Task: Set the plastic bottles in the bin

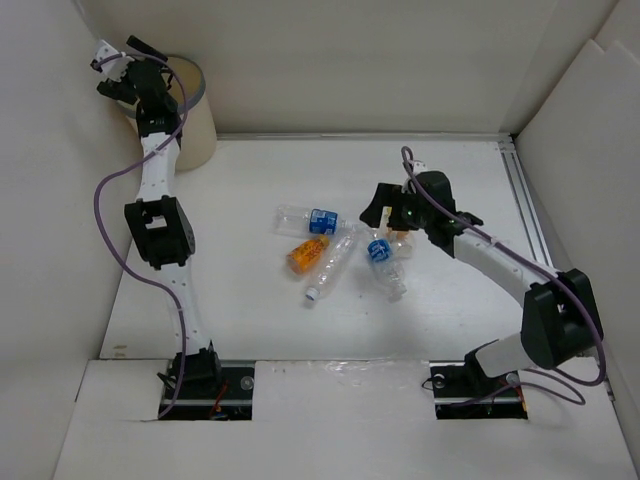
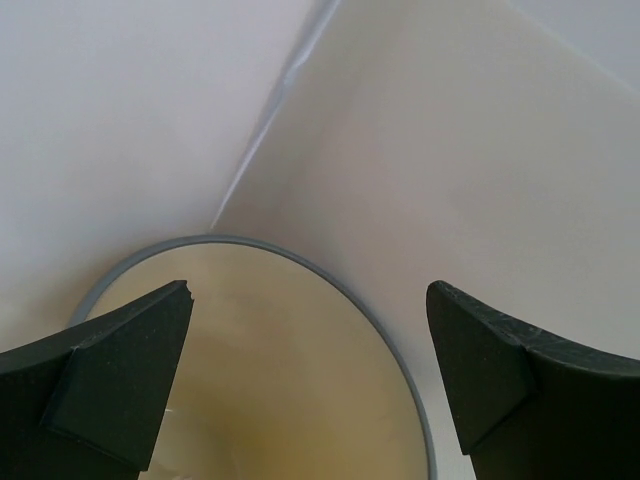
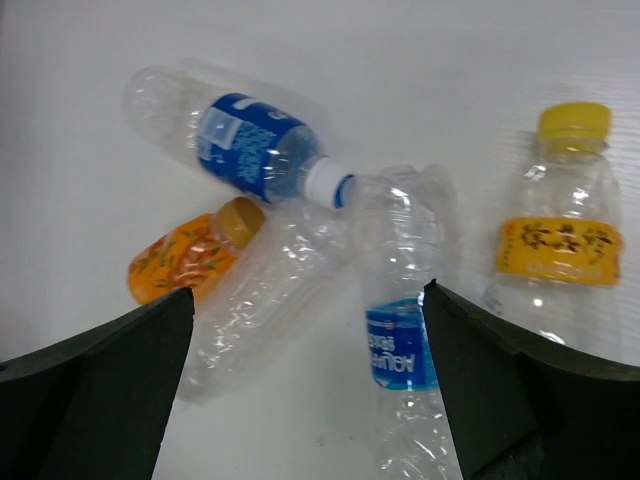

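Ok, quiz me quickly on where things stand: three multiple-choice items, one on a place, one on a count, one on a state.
1. Where is the left gripper?
A. Above the mouth of the bin
B. Over the pile of bottles
C. Resting on the table

2. How many plastic bottles lie on the table?
A. Three
B. Five
C. Eight

3. What state is the right gripper in?
A. Shut on a bottle
B. Shut and empty
C. Open, holding nothing

Answers:
1 A: its wrist camera looks down between its fingers into the grey-rimmed bin.
2 B: the right wrist view shows five, among them the yellow-capped bottle.
3 C: its fingers stand wide apart above the bottles.
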Robot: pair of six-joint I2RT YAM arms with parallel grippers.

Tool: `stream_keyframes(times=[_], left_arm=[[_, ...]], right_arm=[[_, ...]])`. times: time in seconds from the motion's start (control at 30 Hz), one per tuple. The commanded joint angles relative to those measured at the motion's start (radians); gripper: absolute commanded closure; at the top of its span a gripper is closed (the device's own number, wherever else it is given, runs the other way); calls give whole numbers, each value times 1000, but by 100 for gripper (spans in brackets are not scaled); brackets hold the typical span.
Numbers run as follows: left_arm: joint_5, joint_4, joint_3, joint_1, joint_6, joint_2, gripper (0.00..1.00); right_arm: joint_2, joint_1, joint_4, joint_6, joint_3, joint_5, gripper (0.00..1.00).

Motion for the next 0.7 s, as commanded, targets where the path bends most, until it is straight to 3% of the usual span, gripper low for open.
stream_keyframes(times=[0.0, 0.13, 0.27, 0.53, 0.67], left_arm=[[79, 67, 44, -2, 23, -61, 0], [212, 20, 44, -2, 35, -139, 0], [321, -89, -52, -44, 35, -316, 0], [427, -333, -304, -286, 91, -597, 0], [477, -354, -501, -377, 39, -708, 0]], right_arm=[[2, -7, -62, -3, 58, 188, 0], [42, -16, -156, -26, 128, 314, 0], [110, -25, -251, -26, 184, 414, 0], [131, -87, -199, 12, 107, 321, 10], [142, -97, -186, 12, 78, 307, 13]])
